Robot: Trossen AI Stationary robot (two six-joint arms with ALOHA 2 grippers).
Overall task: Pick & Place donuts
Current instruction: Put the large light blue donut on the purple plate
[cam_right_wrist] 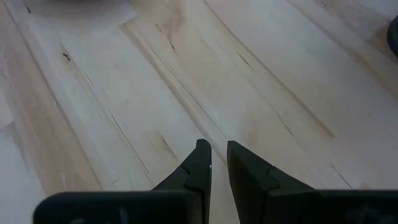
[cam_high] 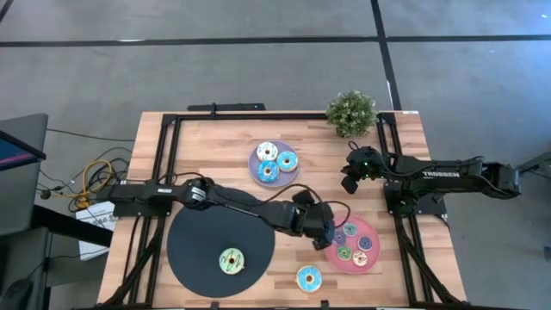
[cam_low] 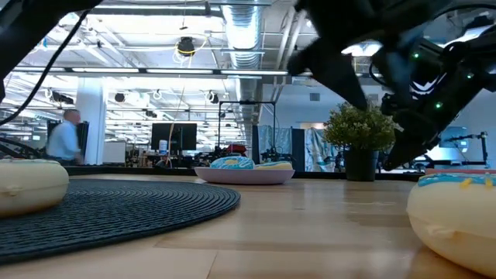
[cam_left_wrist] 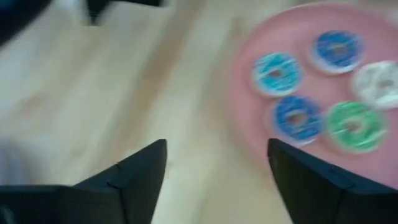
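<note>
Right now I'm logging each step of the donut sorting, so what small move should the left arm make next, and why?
Probably ease the left gripper back from the pink plate, leaving the donuts there. Its fingers are open and empty, still moving just short of the plate's rim. The right gripper waits nearly closed over bare wood.

A large open-plan lab or office hall is shown: exposed ducts (cam_low: 248, 35) and pipes are hung under a high ceiling, monitors (cam_low: 173, 138) are set on desks, and a person (cam_low: 63, 138) is seen beyond the wooden table (cam_high: 215, 138), which is ringed by a black frame
</note>
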